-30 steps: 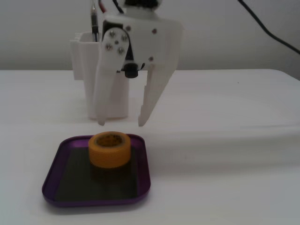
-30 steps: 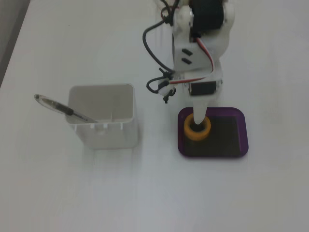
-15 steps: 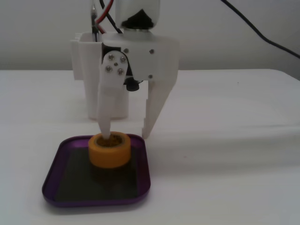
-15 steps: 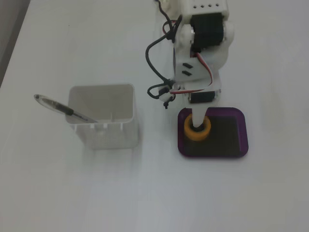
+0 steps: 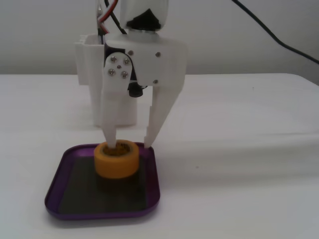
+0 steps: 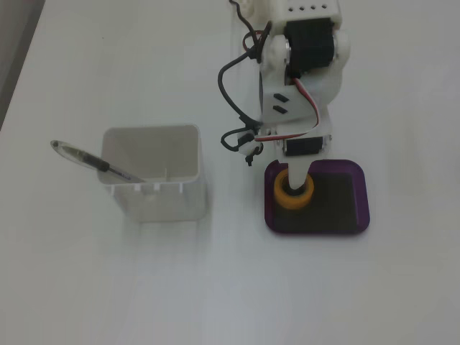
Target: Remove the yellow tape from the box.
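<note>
The yellow tape is a small thick roll standing in the back part of the box, a shallow purple tray with a dark bottom. My white gripper comes down on it from above, open. One finger reaches into the roll's core. The other finger stands outside the roll on the right, a small gap from its wall, near the tray's back rim. In a fixed view from above, the tape sits at the left side of the box, with the gripper over it.
A tall white square container stands to the left of the tray in the view from above, with a pen leaning out of it. It shows behind the arm in the front view. A black cable hangs at the top right.
</note>
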You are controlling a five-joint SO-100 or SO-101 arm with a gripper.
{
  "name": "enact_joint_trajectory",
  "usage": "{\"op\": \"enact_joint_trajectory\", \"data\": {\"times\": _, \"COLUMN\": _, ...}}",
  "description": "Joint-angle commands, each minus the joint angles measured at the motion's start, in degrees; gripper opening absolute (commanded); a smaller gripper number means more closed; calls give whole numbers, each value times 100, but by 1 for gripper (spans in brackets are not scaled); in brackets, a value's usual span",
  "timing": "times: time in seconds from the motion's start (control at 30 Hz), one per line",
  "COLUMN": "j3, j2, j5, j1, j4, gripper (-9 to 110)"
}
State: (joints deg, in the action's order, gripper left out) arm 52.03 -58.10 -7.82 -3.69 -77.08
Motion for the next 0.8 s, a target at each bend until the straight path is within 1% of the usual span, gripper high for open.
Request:
{"op": "enact_joint_trajectory", "data": {"times": 0.0, "j3": 62, "j2": -53, "j5": 9, "j1": -26, "j4": 185, "gripper": 12}}
{"op": "enact_joint_trajectory", "data": {"times": 0.17, "j3": 352, "j2": -53, "j5": 9, "j1": -26, "j4": 448, "gripper": 12}}
{"op": "enact_joint_trajectory", "data": {"times": 0.33, "j3": 378, "j2": -53, "j5": 9, "j1": -26, "j4": 457, "gripper": 12}}
{"op": "enact_joint_trajectory", "data": {"times": 0.4, "j3": 378, "j2": -53, "j5": 9, "j1": -26, "j4": 457, "gripper": 8}}
{"op": "enact_joint_trajectory", "data": {"times": 0.5, "j3": 325, "j2": -53, "j5": 18, "j1": -26, "j4": 457, "gripper": 0}}
{"op": "enact_joint_trajectory", "data": {"times": 0.77, "j3": 290, "j2": -114, "j5": 26, "j1": -18, "j4": 378, "gripper": -1}}
